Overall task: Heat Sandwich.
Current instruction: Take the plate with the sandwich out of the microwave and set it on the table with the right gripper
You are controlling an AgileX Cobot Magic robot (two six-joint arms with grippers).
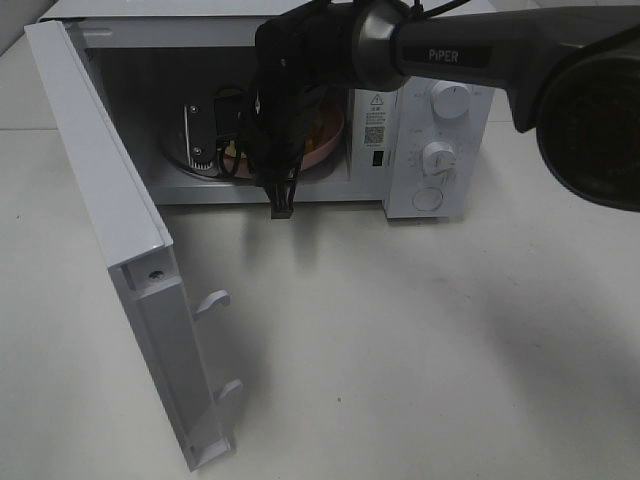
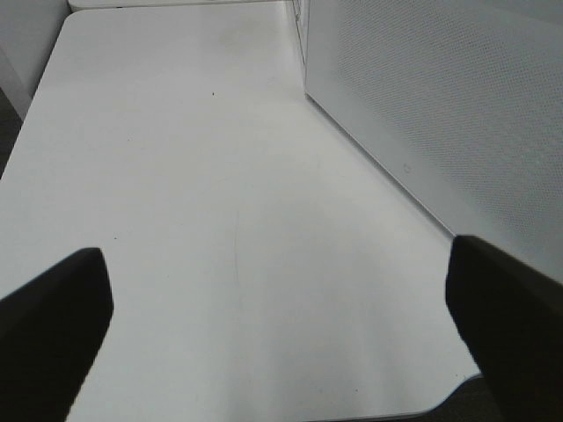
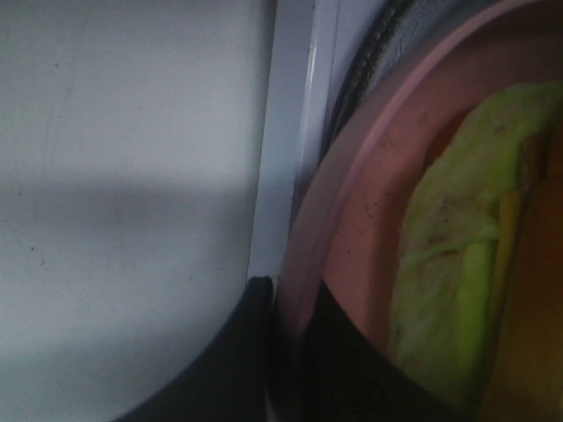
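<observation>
Nearest to me, the white table (image 1: 420, 350) lies bare in front of the microwave (image 1: 420, 150), and its door (image 1: 120, 250) swings out toward the near left, two latch hooks jutting from its edge. Off on the left, my left gripper (image 2: 281, 325) hangs over the tabletop beside the door's perforated panel, jaws spread wide with nothing between them.

Further in, my right arm (image 1: 480, 60) reaches across from the right and drops into the cavity, its dark wrist blocking most of the opening. Down there my right gripper (image 3: 286, 352) has its jaws pressed together on the rim of the pink plate (image 3: 352, 176), one finger on each side of the rim.

On that plate, inside the oven, sits the sandwich (image 3: 457, 264): I see crinkled green-yellow filling and a darker orange-brown band beside it, all blurred at this range. From the high camera only a sliver of plate and a yellowish bit show past the arm. On the far right, two white knobs (image 1: 438, 155) stand in a column above a flat round button.
</observation>
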